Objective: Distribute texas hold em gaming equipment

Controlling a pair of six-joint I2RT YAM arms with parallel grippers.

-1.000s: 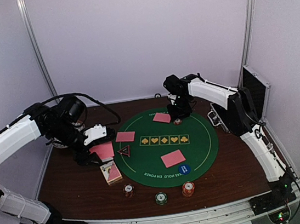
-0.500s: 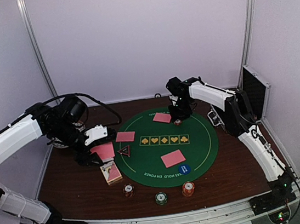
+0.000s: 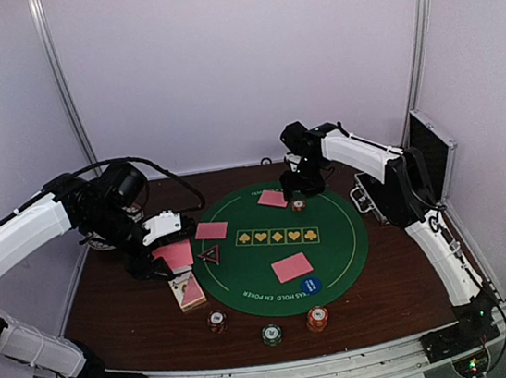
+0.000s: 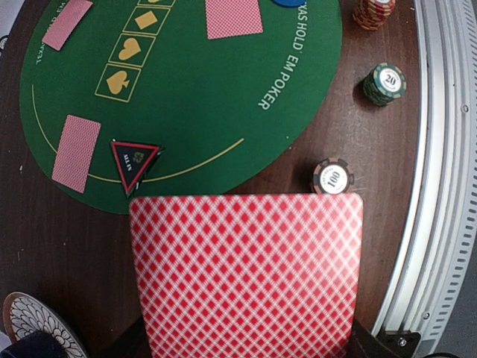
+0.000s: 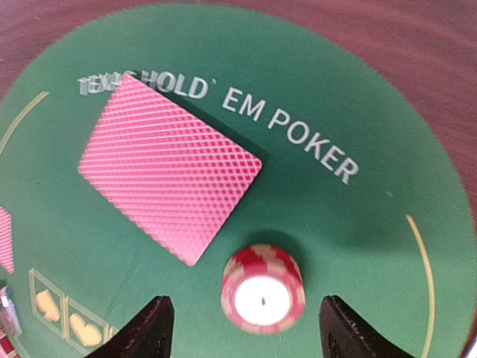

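1. The left gripper (image 3: pixel 153 261) is closed on a deck of pink-backed cards (image 4: pixel 246 272). The deck lies flat with its backs up, and in the left wrist view it hides the fingertips.
2. Just ahead of the front edge of this held deck are 2 things: a black triangular marker (image 4: pixel 135 159) on the rim of the green mat (image 4: pixel 223 97), and a dark chip stack (image 4: pixel 332 177) marked 100 on the brown table (image 4: pixel 350 127).
3. Further ahead of the left gripper, off the mat, stands a green chip stack (image 4: pixel 385 82) marked 20. On the mat itself 3 more cards lie face down – the nearest card (image 4: pixel 75 152) is just beside the marker.
4. The right gripper (image 3: pixel 296 193) is wide open and holds nothing.
5. Its 2 fingers (image 5: pixel 145 332) stand on either side of a red-and-cream chip stack (image 5: pixel 262 289) – green felt shows between the chip and each finger, so they do not touch it.
6. Ahead of the right gripper, a little to the left of the chip, a face-down card (image 5: pixel 170 175) lies on the mat, close to the chip but not touching it
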